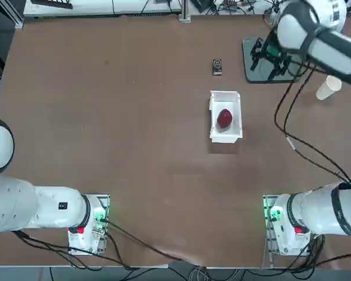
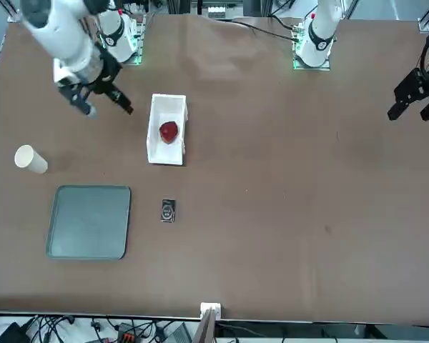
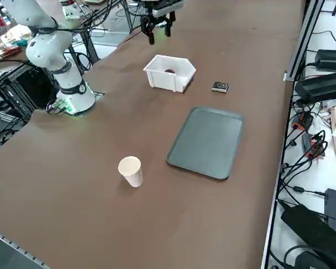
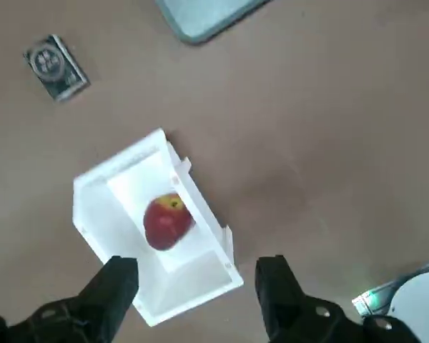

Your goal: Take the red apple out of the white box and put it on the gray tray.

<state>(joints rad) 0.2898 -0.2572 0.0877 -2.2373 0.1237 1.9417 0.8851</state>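
Right gripper [image 4: 196, 286] raised high over the table, fingers spread wide and empty. Below and beyond it, gray tray [image 2: 89, 221] bare; nearer, almost underneath, white box [image 4: 151, 225] with red apple [image 4: 167, 221] resting inside — untouched. Off to the outer side, paper cup [image 2: 30, 159]; past the box, small black object [image 2: 168, 210], too small to identify. Approach step, judging by this; next, probably a descent centred over the apple, fingers clearing the box walls.

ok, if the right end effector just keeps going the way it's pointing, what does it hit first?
Probably the white box: the right end effector points down with open fingers straddling the box's near end, the red apple just beyond. Its height above the box is unclear, so the near wall may come first.
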